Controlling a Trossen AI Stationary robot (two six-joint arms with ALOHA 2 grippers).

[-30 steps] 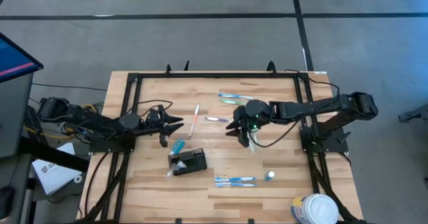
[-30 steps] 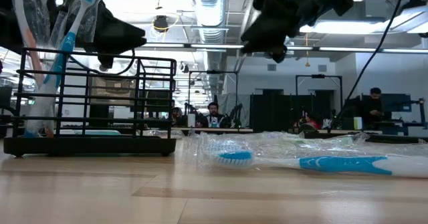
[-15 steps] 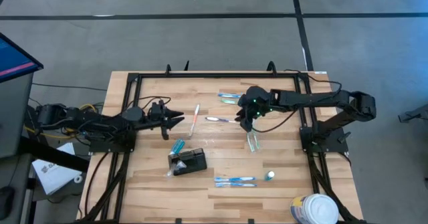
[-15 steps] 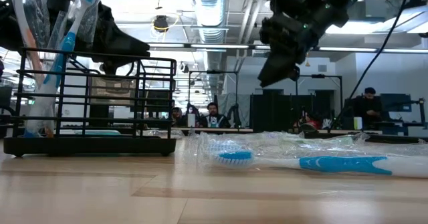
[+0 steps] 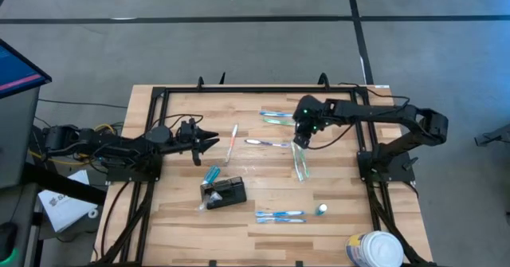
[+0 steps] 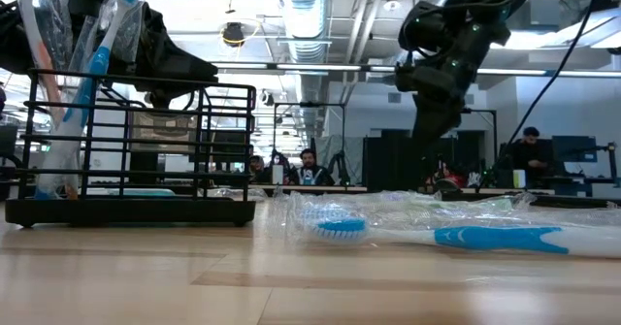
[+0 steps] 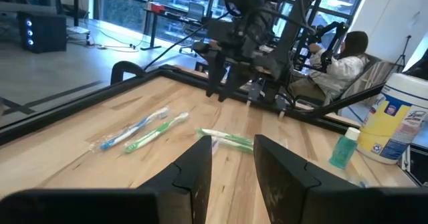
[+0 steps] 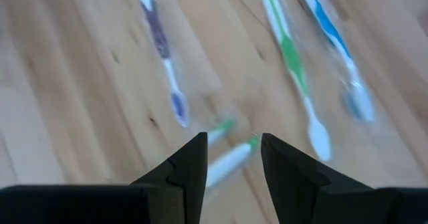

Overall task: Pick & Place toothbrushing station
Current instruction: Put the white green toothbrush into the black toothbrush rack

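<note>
A: Where's the toothbrushing station (image 5: 225, 193)?

B: On the wooden counter (image 5: 343, 195), left of middle and toward the near edge in the high view. It's a small black box-shaped holder, and neither arm touches it. In the low view it reads as a black wire rack (image 6: 136, 146) with brushes standing in it.

A: What lies closest to it?

B: A teal-handled toothbrush (image 5: 212, 174) just beside its far-left corner. Toward the near edge on its right lies a wrapped blue toothbrush (image 5: 280, 216), with a small green bottle (image 5: 321, 210) past that.

A: And the grippers?

B: The left gripper (image 5: 209, 142) hangs over the counter beyond the station, pointing toward the middle, fingers a little apart and holding nothing; its wrist view shows the gap between the fingers (image 7: 194, 174). The right gripper (image 5: 301, 139) is above the far-right part of the counter, pointing down, fingers partly open and empty, over a green toothbrush (image 8: 293, 67) and a blue-and-white one (image 8: 160, 47).

A: Anything else on the counter?

B: A red-and-white toothbrush (image 5: 232, 142) just beside the left gripper, and a white tub (image 5: 374, 249) at the near right corner.
</note>
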